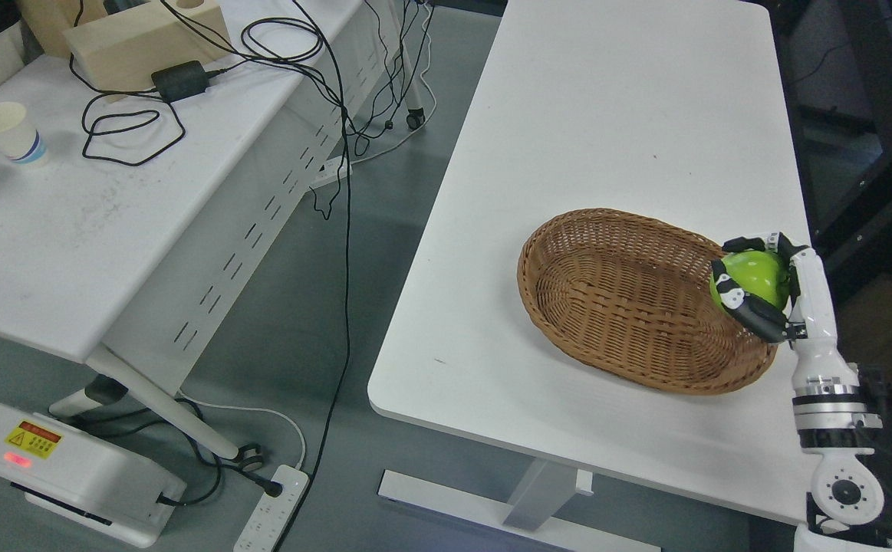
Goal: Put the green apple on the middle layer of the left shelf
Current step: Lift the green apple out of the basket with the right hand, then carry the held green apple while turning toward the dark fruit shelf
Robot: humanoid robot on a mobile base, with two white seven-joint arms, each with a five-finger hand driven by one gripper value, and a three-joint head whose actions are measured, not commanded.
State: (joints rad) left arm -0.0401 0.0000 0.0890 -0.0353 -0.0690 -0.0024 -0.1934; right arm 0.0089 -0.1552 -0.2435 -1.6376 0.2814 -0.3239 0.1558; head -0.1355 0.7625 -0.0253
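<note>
White table (614, 138), wicker basket (630, 307); grey floor (384, 230), cables (346, 192).

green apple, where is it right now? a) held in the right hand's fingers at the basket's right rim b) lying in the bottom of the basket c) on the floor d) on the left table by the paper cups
a: the green apple sits wrapped in the right hand, at the right rim of the wicker basket.

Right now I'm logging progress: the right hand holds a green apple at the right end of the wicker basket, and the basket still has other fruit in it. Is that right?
Not quite. The head view shows the right hand gripping the green apple at the right end of the wicker basket, but the basket holds no other fruit; its inside is bare.
</note>
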